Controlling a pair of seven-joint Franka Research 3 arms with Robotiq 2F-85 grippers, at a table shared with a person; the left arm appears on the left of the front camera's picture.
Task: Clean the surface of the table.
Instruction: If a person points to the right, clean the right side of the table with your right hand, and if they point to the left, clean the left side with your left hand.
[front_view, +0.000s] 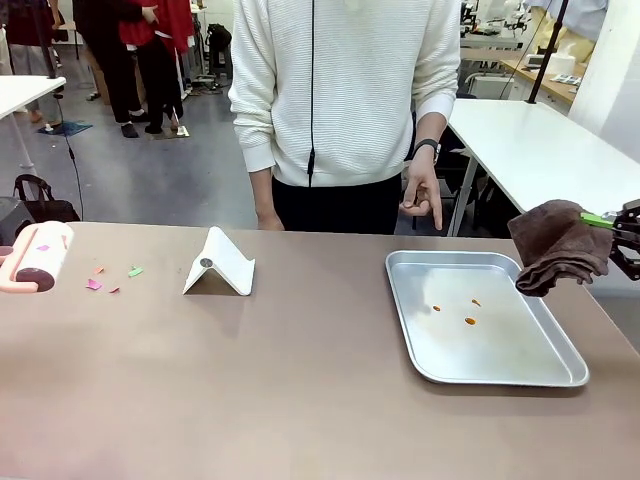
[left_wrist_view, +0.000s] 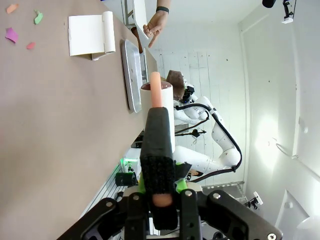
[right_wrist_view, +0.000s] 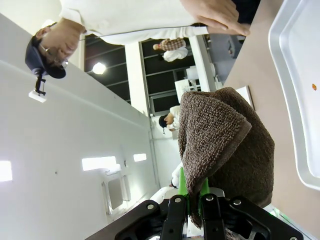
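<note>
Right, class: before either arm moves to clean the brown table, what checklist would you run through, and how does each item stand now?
1. Brown terry cloth held in the right jaws: ok.
2. White lint roller with pink handle held in the left jaws: ok.
3. Taupe table top free of litter: not ok; coloured paper scraps lie left of the white folded stand.
4. Shallow silver metal tray clean: not ok; orange crumbs inside.
5. Person's hand clear: not ok; it points down by the tray's far rim.
6. Roller touching the table: no.
</note>
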